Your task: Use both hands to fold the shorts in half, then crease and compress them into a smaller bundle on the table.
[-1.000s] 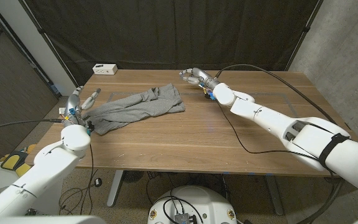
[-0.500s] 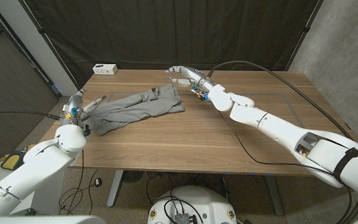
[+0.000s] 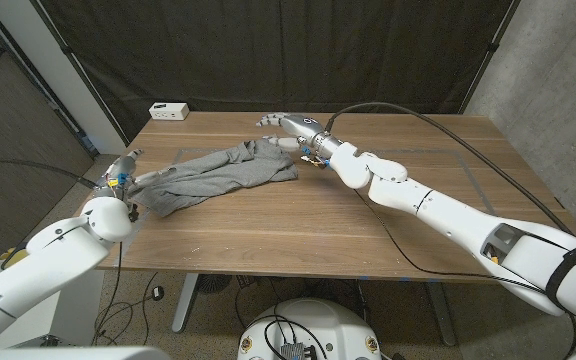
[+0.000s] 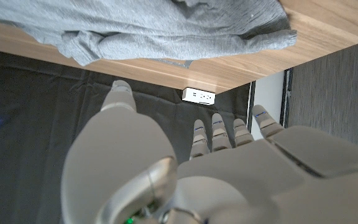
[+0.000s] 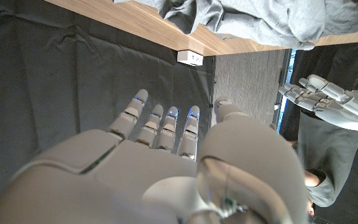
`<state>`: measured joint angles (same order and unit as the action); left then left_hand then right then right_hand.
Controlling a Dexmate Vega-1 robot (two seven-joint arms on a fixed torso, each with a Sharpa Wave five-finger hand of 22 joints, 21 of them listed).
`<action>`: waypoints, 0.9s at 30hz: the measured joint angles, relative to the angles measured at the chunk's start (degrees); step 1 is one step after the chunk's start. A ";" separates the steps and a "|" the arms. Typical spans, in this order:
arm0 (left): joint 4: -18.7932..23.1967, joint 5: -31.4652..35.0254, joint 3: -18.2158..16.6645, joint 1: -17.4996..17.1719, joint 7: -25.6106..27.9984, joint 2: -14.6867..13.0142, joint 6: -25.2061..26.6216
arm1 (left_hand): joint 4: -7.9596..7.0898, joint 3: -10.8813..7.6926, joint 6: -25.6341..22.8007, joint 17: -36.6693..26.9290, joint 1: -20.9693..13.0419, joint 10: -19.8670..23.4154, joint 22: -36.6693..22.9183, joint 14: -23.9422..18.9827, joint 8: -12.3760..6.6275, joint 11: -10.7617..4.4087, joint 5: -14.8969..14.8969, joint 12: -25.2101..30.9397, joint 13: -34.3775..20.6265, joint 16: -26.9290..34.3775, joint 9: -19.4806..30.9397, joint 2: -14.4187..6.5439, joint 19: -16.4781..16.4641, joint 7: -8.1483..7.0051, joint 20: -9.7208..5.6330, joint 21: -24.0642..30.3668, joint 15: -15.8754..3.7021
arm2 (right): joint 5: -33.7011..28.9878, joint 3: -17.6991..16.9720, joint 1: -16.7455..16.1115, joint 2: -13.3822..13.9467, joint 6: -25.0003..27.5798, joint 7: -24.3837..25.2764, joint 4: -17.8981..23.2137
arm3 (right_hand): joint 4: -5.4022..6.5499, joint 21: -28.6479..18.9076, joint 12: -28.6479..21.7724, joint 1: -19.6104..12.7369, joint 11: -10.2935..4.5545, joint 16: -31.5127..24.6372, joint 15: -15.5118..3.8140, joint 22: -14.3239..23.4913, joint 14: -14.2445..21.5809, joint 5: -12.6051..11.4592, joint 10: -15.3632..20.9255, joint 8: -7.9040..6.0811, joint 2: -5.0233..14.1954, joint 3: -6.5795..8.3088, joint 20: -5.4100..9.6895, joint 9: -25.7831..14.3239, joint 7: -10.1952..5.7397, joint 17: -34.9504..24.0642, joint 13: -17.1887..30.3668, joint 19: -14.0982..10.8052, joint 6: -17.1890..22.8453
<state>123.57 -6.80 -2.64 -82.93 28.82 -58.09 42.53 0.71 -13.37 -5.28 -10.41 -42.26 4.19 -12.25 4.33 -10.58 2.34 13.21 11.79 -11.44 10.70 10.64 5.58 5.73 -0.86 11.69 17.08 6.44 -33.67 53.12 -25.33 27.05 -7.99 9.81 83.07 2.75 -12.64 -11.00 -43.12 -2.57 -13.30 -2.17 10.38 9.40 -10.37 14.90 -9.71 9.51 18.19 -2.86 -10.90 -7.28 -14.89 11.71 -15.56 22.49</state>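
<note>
- We see the grey shorts lying crumpled on the wooden table, spread from its left edge toward the far middle, unfolded and loosely bunched.
- In the head view our left hand sits at the table's left edge, just beside the near-left end of the shorts; we cannot tell whether its fingertips touch the cloth.
- From the left wrist view, the left hand has its fingers straight and apart, with nothing between them, so it is released.
- Our right hand reaches in over the far middle of the table, at the far-right end of the shorts, fingers stretched out toward the cloth.
- From the right wrist view, the right hand likewise shows extended, separated fingers holding nothing, so it too is released; the shorts lie beyond its fingertips, and the left hand shows past the table's edge.
- A small white box stands at the far-left corner of the table, well apart from the shorts.
- A black cable arcs over the right side of the table along the right arm.
</note>
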 measured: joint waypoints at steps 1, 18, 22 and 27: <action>0.07 0.06 0.00 -0.02 -0.26 -0.13 0.26 | 0.17 0.17 -0.30 0.00 -0.01 0.06 0.00 0.00 -0.25 0.06 0.16 0.10 0.00 0.00 0.00 0.04 0.00 0.29 0.00 0.00 0.00 | -0.41 0.03 -0.09 0.04 0.14 -0.09 0.21 | 0.07 0.00 0.00 0.00 0.00 0.00 0.00 0.00 0.00 0.00 0.00 0.00 0.00 0.07 0.00 0.00 0.00 0.00 0.00 0.00 0.00; 2.43 3.04 6.49 4.50 -3.89 -5.33 10.48 | 0.98 1.93 -2.79 0.26 -0.87 5.77 0.26 -3.19 -0.67 1.66 2.68 1.59 0.27 0.57 -0.24 1.31 -1.56 1.50 0.07 -0.45 1.96 | -5.10 1.10 -1.84 0.49 1.16 -1.87 2.40 | 0.30 0.46 0.00 1.30 0.01 0.00 0.01 0.01 0.00 0.00 0.02 -0.48 0.20 0.29 0.00 -0.01 0.00 0.34 0.01 -0.01 0.01; 2.50 3.61 8.70 6.27 -4.05 -6.04 12.33 | 1.10 2.05 -2.93 0.29 -1.14 6.51 0.26 -3.93 -0.67 1.71 2.97 1.59 0.53 0.57 -0.25 1.58 -1.95 2.11 0.08 -0.06 1.61 | -5.50 1.46 -1.92 0.39 1.12 -2.40 2.31 | 0.43 0.46 0.00 1.46 0.01 0.00 0.01 0.01 0.01 0.00 0.02 -0.48 0.36 0.17 0.08 -0.01 0.00 0.53 -0.26 0.37 0.01; 2.47 4.25 11.97 8.92 -4.31 -6.84 14.47 | 1.10 2.52 -3.06 0.29 -1.14 6.89 0.54 -4.19 -0.67 0.47 3.13 1.59 0.54 0.57 -0.25 1.58 -1.95 2.45 0.08 -0.06 1.34 | -5.88 2.03 -1.90 -0.08 1.02 -3.48 1.57 | 1.07 0.45 0.00 2.48 0.01 0.00 0.01 0.01 0.01 0.00 0.02 -0.48 0.38 -0.07 0.08 -0.01 -0.31 0.53 -0.26 0.54 -0.30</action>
<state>126.04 -2.54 9.33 -74.01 24.51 -64.93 57.01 1.81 -10.85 -8.34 -10.12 -43.39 11.08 -11.71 0.14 -11.25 2.82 16.35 13.38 -10.91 11.27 10.39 7.16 3.78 1.59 11.77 17.02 7.78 -39.55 55.16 -27.23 26.96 -6.98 6.33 84.63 3.81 -12.18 -11.01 -40.64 -2.55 -13.30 -2.16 10.39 9.41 -10.37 14.92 -10.18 9.90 18.12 -2.78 -10.92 -7.59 -14.36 11.45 -15.02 22.19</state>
